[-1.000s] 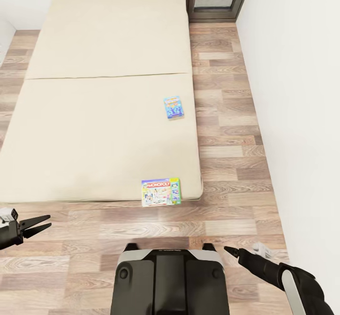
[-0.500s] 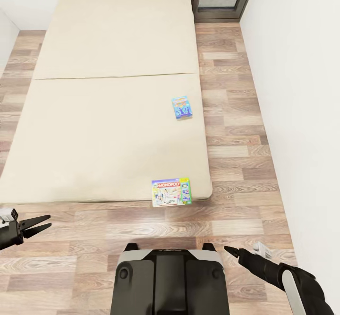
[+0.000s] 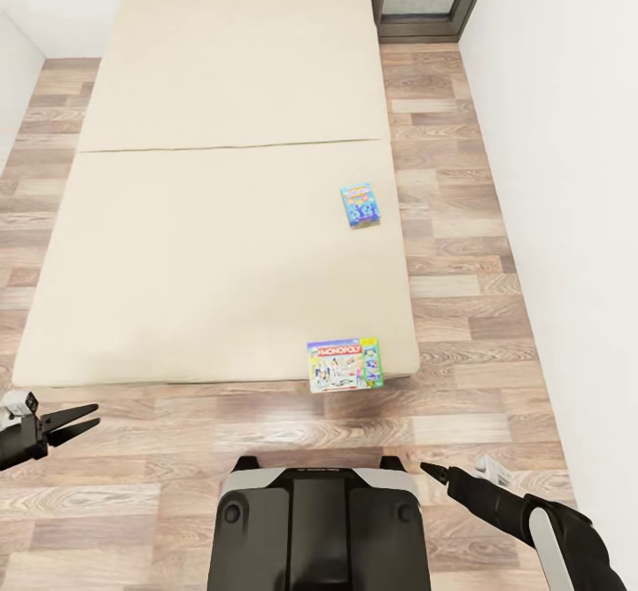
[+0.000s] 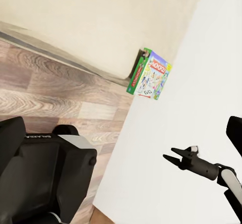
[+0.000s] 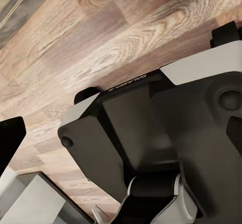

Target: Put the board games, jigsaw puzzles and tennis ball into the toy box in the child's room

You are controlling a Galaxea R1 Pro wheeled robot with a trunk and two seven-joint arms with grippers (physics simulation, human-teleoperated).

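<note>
The bed [image 3: 221, 174] takes up most of the head view, its two beige mattress sections running from twelve o'clock down toward the robot, with wood-plank floor [image 3: 461, 290] along its three o'clock side and across its foot. Two board games lie on the nearer section. The Monopoly box [image 3: 346, 364] sits at the bed's five o'clock corner, overhanging the foot edge slightly, and the smaller light blue board game [image 3: 361, 205] lies flat near the three o'clock edge, well apart from it. Both look like thin, stiff, light cardboard boxes, probably smooth-faced and apt to slide on the mattress. Judged from this, the overhanging edge of the Monopoly box is the easiest place to pinch across its thickness, while the blue box would likely need to be nudged to the edge first. The left gripper [image 3: 73, 421] hangs over the floor at eight o'clock with its jaws parted and holding nothing. The right gripper [image 3: 434, 470] is at five o'clock, and whether its jaws are apart or together cannot be told. The left wrist view adds the Monopoly box's green side wall [image 4: 137, 73] and its projection past the bed's edge, which the head view flattens. The right wrist view gives the robot's dark base [image 5: 166, 128] over the planks.
</note>
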